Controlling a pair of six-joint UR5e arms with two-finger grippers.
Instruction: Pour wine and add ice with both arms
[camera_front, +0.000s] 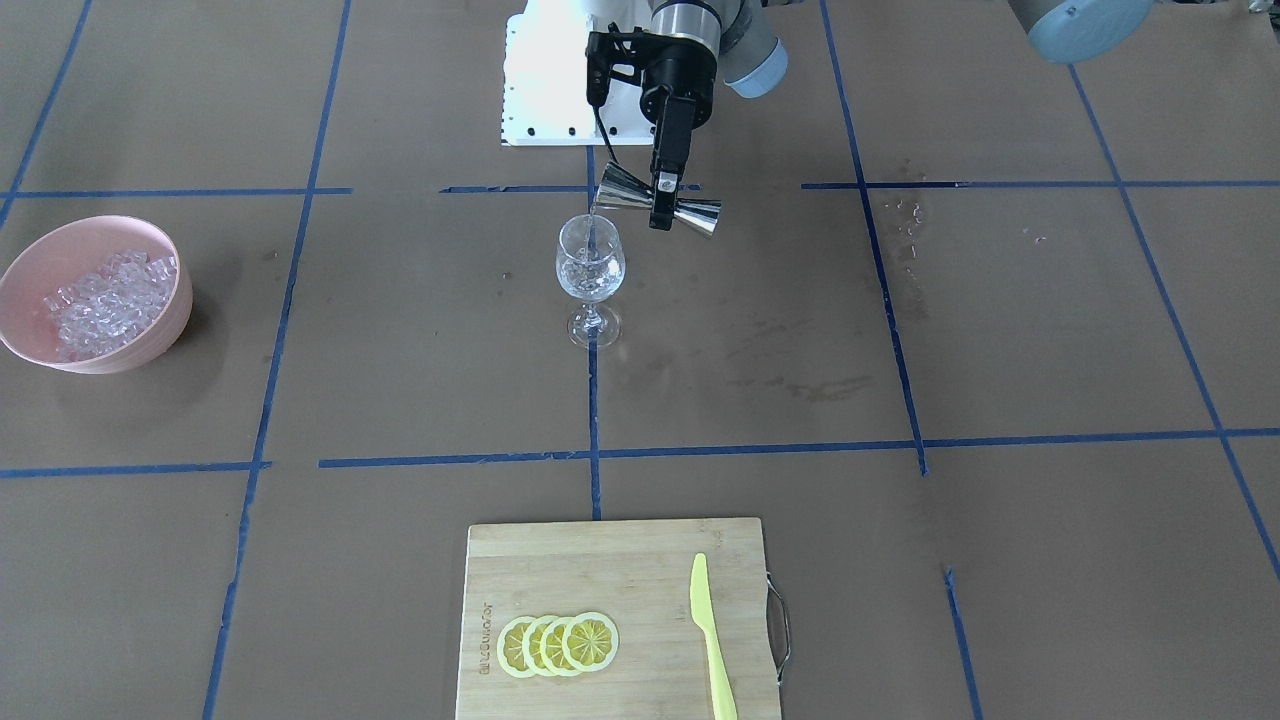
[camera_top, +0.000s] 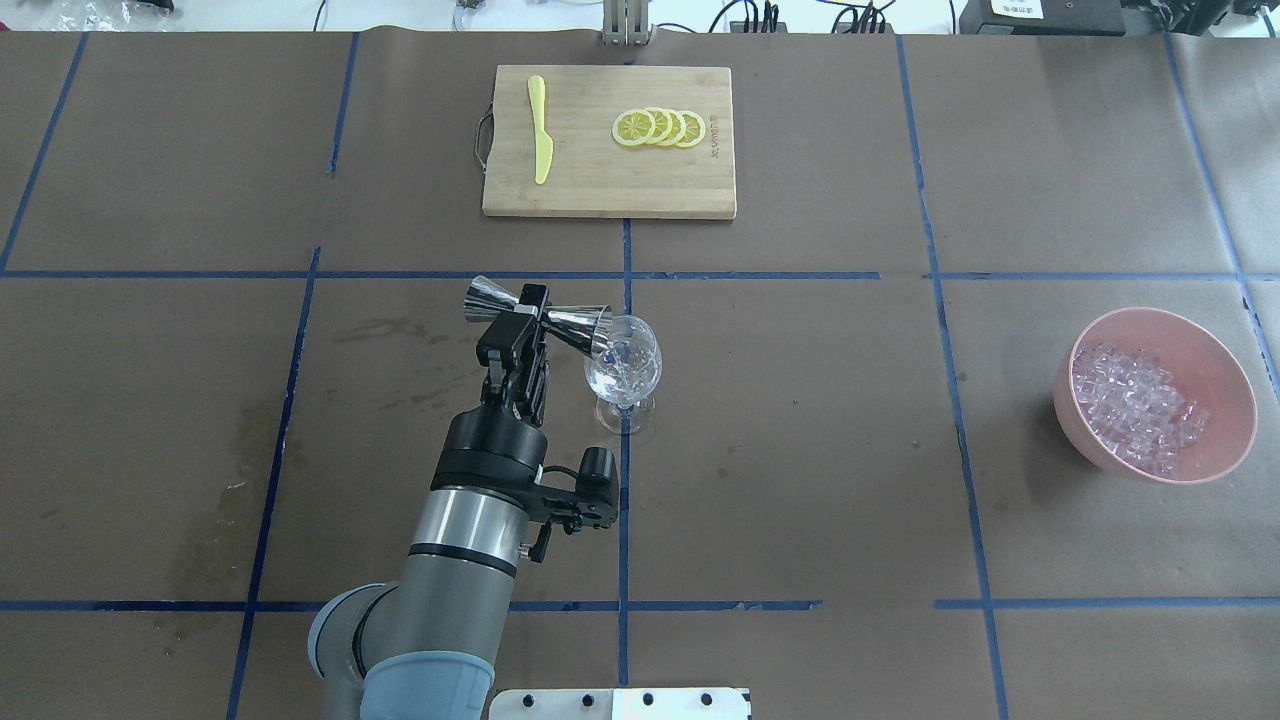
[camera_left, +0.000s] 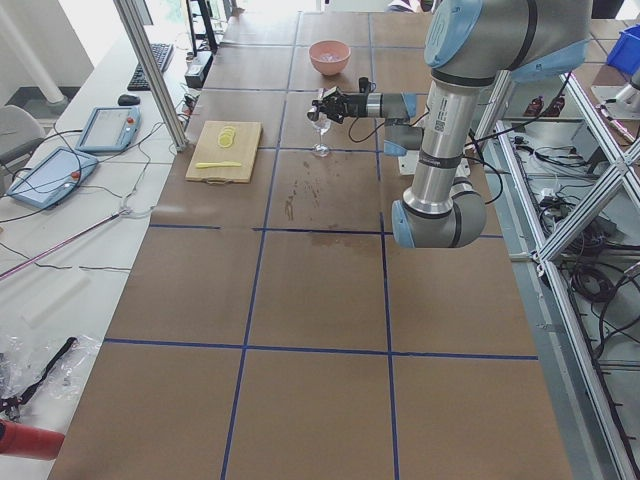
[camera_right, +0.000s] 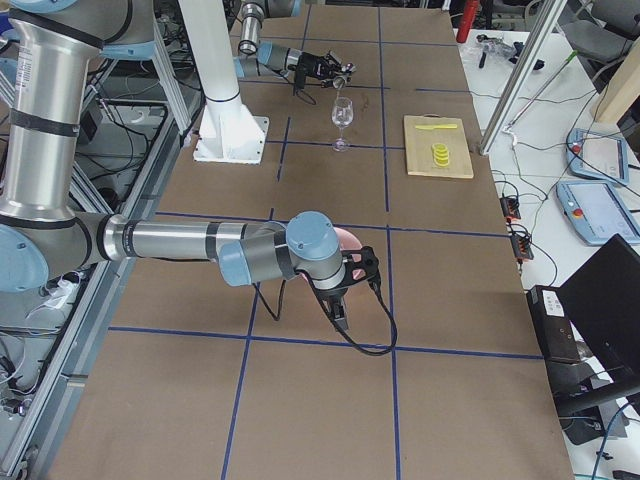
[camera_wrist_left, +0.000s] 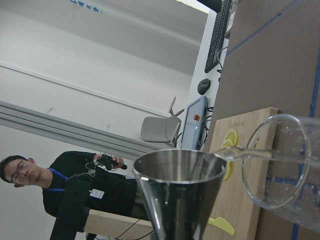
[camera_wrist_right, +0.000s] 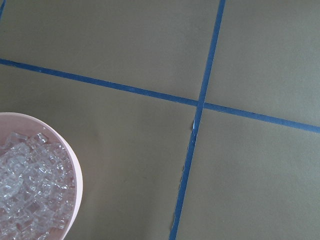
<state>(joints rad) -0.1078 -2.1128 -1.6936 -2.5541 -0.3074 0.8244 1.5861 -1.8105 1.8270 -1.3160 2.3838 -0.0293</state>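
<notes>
right gripper (camera_right: 340, 312): grip state too small to judge | pink bowl (camera_wrist_right: 76, 172): cut off at corner | jigger (camera_wrist_left: 177, 195): lower half cut off

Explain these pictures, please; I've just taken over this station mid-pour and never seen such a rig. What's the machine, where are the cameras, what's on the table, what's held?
The machine is two robot arms at a brown table. Two cameras look down: one faces the robot, one looks over its shoulders. Two look along the table from its ends, and one rides on each wrist. The left gripper is shut on a steel jigger, tipped sideways so a thin clear stream runs into the wine glass. The right arm hovers by the pink bowl of ice; whether the right gripper is open I cannot tell. Across the table lies a cutting board with lemon slices and a yellow knife.
</notes>
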